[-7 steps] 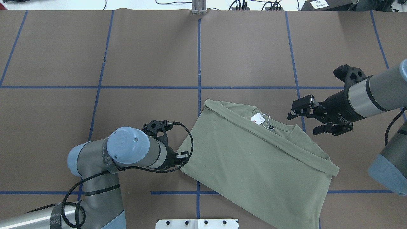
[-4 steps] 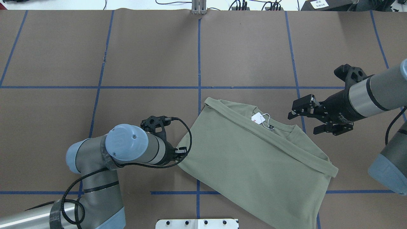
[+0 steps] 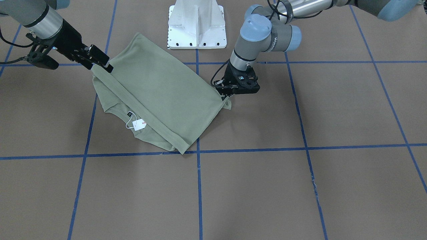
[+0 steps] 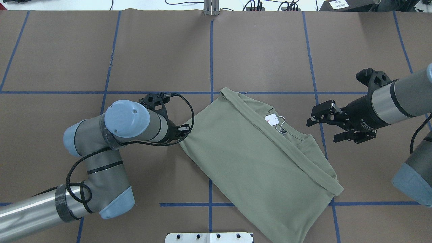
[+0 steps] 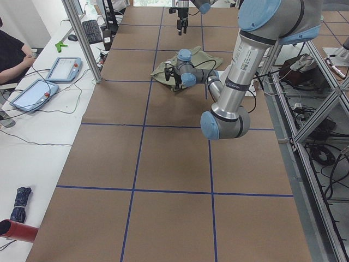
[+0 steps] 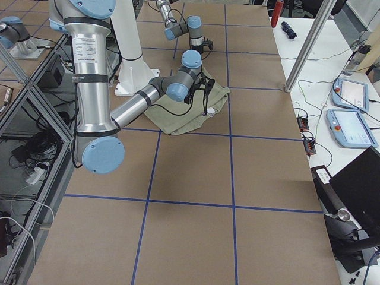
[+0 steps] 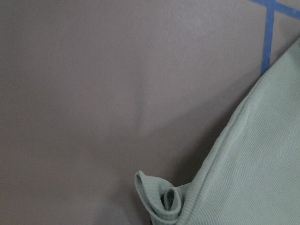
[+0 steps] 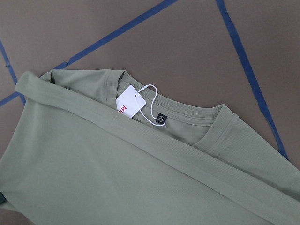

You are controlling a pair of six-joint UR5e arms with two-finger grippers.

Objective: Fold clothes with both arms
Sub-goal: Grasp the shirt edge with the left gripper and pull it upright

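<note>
The left fingers are pinched shut on a side corner of the sage-green long-sleeved shirt; the left wrist view shows the knit curled into a small roll in the grip. The right fingers are spread wide and hold nothing. They hover just beside the collar end of the shirt and, seen from overhead, do not touch it. The shirt lies slantwise on the bench, part-folded, with a folded band running across below the neckline and the hang tag lying at the collar.

The step appears to be a one-corner drag to turn the shirt square to the robot. To do it well, the pinch should probably stay low and the pull slow and flat along the bench, so the cloth slides as one sheet and the folded band does not creep. The empty right fingers could then take the collar-side edge and keep the shirt taut.

Compared with a second ago, the left fingers have moved away from the robot's base and taken the corner along. The whole shirt has swung with it: its far corner now reaches the cross tape line, and the band's right end has drawn inward. The right fingers have barely shifted.
</note>
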